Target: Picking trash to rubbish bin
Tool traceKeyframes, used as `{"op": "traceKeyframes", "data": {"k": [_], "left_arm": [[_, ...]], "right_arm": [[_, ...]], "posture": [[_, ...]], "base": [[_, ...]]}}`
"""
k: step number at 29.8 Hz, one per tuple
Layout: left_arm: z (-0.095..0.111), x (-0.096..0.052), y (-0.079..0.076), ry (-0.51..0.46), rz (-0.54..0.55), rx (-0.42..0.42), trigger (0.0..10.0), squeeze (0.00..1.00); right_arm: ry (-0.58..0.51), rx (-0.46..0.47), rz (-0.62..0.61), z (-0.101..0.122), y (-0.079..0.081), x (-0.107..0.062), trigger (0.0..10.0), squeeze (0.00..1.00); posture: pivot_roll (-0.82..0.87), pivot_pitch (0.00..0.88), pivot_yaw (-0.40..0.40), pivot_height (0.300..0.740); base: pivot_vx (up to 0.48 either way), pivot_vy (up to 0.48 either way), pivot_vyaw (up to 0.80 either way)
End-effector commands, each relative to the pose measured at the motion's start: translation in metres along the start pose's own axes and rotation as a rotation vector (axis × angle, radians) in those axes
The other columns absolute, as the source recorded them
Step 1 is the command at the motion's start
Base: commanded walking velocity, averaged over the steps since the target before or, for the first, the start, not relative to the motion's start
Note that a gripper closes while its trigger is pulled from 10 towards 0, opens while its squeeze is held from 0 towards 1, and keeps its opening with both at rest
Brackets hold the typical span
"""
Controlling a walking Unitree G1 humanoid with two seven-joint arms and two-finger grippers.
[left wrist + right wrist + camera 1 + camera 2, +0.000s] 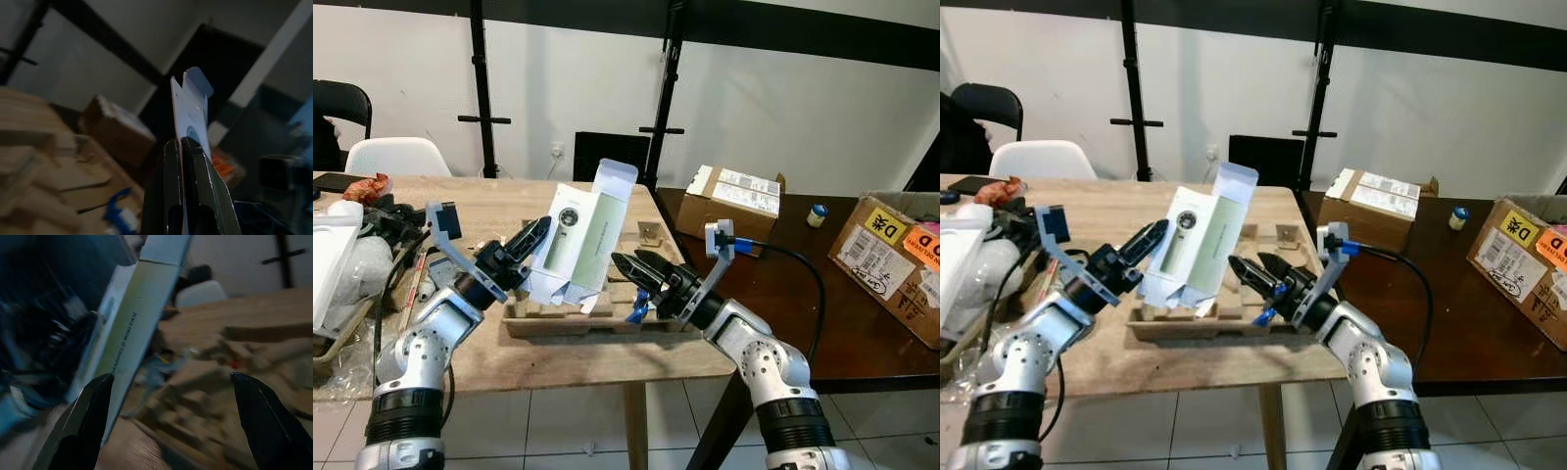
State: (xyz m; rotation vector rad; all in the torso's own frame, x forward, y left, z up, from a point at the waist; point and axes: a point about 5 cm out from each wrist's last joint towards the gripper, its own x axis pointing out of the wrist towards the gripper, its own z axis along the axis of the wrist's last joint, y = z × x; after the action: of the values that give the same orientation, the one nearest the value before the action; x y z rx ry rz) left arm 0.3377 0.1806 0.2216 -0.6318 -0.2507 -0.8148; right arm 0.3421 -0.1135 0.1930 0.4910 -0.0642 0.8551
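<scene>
A flattened white and pale green carton (582, 240) with open flaps is held tilted above a wooden tray (558, 325) on the light wooden table (499, 357). My left gripper (540, 231) is shut on the carton's left edge; in the left wrist view the two fingers (171, 161) pinch the carton (193, 110). My right gripper (626, 262) is open just right of the carton's lower corner, apart from it. In the right wrist view the carton (142, 318) stands close by the gripper's left finger (90, 404).
A small blue object (636, 311) lies on the tray under the right gripper. Clutter and plastic (352, 255) crowd the table's left end. Cardboard boxes (729, 201) (891, 259) and a small bottle (818, 213) sit on the dark table at right. A white chair (396, 157) stands behind.
</scene>
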Motion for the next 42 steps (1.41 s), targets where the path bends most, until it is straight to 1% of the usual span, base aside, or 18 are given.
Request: {"op": "traceKeyframes", "data": {"k": [1, 5, 8, 11, 12, 13, 14, 16, 18, 21, 25, 27, 30, 31, 33, 39, 41, 42], "left_arm": [[-0.006, -0.001, 0.002, 0.022, 0.024, 0.007, 0.0, 0.00], [-0.007, -0.001, -0.003, 0.011, 0.017, -0.003, 0.0, 0.00], [0.001, -0.003, -0.010, -0.094, -0.043, -0.107, 0.0, 0.00], [0.005, -0.008, -0.016, -0.126, -0.106, -0.164, 0.0, 0.00], [0.005, -0.008, -0.016, -0.126, -0.106, -0.164, 0.0, 0.00], [0.004, -0.011, -0.026, -0.107, -0.197, -0.189, 0.0, 0.00], [0.003, -0.012, -0.032, -0.081, -0.241, -0.195, 0.0, 0.00], [0.000, -0.013, -0.036, -0.055, -0.272, -0.198, 0.0, 0.00], [-0.005, -0.015, -0.042, -0.006, -0.305, -0.201, 0.0, 0.00], [-0.019, -0.019, -0.050, 0.125, -0.333, -0.188, 0.0, 0.00], [-0.046, -0.028, -0.060, 0.395, -0.369, -0.154, 0.0, 0.00], [-0.055, -0.031, -0.062, 0.475, -0.369, -0.140, 0.0, 0.00], [-0.079, -0.044, -0.058, 0.704, -0.343, -0.084, 0.0, 0.00], [-0.079, -0.044, -0.058, 0.704, -0.343, -0.084, 0.0, 0.00], [-0.095, -0.055, -0.053, 0.831, -0.309, -0.066, 0.0, 0.00], [-0.103, -0.065, -0.051, 0.910, -0.289, -0.051, 0.0, 0.00], [-0.109, -0.073, -0.043, 1.007, -0.245, 0.024, 0.0, 0.00], [-0.109, -0.073, -0.043, 1.007, -0.245, 0.024, 0.0, 0.00]], "right_arm": [[0.028, -0.046, -0.049, -0.005, -0.006, -0.005, 10.0, 0.00], [0.010, -0.025, -0.074, -0.002, -0.010, -0.008, 10.0, 0.00], [-0.003, -0.009, -0.045, 0.002, -0.010, -0.014, 10.0, 0.00], [-0.017, 0.050, 0.093, 0.005, -0.001, -0.024, 10.0, 0.00], [-0.017, 0.050, 0.093, 0.005, -0.001, -0.024, 10.0, 0.00], [-0.004, 0.098, 0.256, 0.007, 0.012, -0.039, 10.0, 0.00], [0.020, 0.112, 0.302, 0.005, 0.015, -0.046, 10.0, 0.00], [0.053, 0.115, 0.323, 0.002, 0.016, -0.052, 10.0, 0.00], [0.145, 0.084, 0.298, -0.008, 0.009, -0.064, 10.0, 0.00], [0.286, 0.020, 0.247, -0.020, -0.008, -0.087, 10.0, 0.00], [0.551, -0.137, 0.209, -0.032, -0.026, -0.120, 10.0, 0.00], [0.617, -0.161, 0.203, -0.034, -0.029, -0.128, 10.0, 0.00], [0.797, -0.247, 0.178, -0.045, -0.038, -0.145, 10.0, 0.00], [0.797, -0.247, 0.178, -0.045, -0.038, -0.145, 10.0, 0.00], [0.951, -0.313, 0.162, -0.058, -0.046, -0.161, 10.0, 0.00], [1.038, -0.342, 0.167, -0.071, -0.049, -0.171, 10.0, 0.00], [1.109, -0.408, 0.147, -0.079, -0.054, -0.176, 10.0, 0.00], [1.109, -0.408, 0.147, -0.079, -0.054, -0.176, 10.0, 0.00]], "posture": [[0.06, 0.001, -0.056, 0.740], [0.06, 0.000, -0.060, 0.740], [0.06, 0.000, -0.064, 0.740], [0.06, 0.000, -0.067, 0.740], [0.06, 0.000, -0.067, 0.740], [0.07, 0.000, -0.070, 0.740], [0.07, 0.000, -0.070, 0.740], [0.06, 0.000, -0.071, 0.740], [0.06, 0.000, -0.069, 0.740], [0.06, 0.000, -0.068, 0.740], [0.06, 0.001, -0.065, 0.740], [0.06, 0.001, -0.065, 0.740], [0.06, 0.002, -0.066, 0.740], [0.06, 0.002, -0.066, 0.740], [0.05, 0.003, -0.065, 0.740], [0.06, 0.004, -0.070, 0.740], [0.06, 0.004, -0.070, 0.740], [0.06, 0.004, -0.070, 0.740]], "base": [[0.000, 0.000, 0.00], [0.000, 0.000, 0.00], [0.000, 0.000, 0.00], [0.000, 0.000, 0.00], [0.000, 0.000, 0.00], [0.000, 0.000, 0.00], [0.000, 0.000, 0.00], [0.000, 0.000, 0.00], [0.000, 0.000, 0.00], [0.000, 0.000, 0.00], [0.000, 0.000, 0.00], [0.000, 0.000, 0.00], [0.000, 0.000, 0.00], [0.000, 0.000, 0.00], [0.000, 0.000, 0.00], [0.000, 0.000, 0.00], [0.000, 0.000, 0.00], [0.000, 0.000, 0.00]]}}
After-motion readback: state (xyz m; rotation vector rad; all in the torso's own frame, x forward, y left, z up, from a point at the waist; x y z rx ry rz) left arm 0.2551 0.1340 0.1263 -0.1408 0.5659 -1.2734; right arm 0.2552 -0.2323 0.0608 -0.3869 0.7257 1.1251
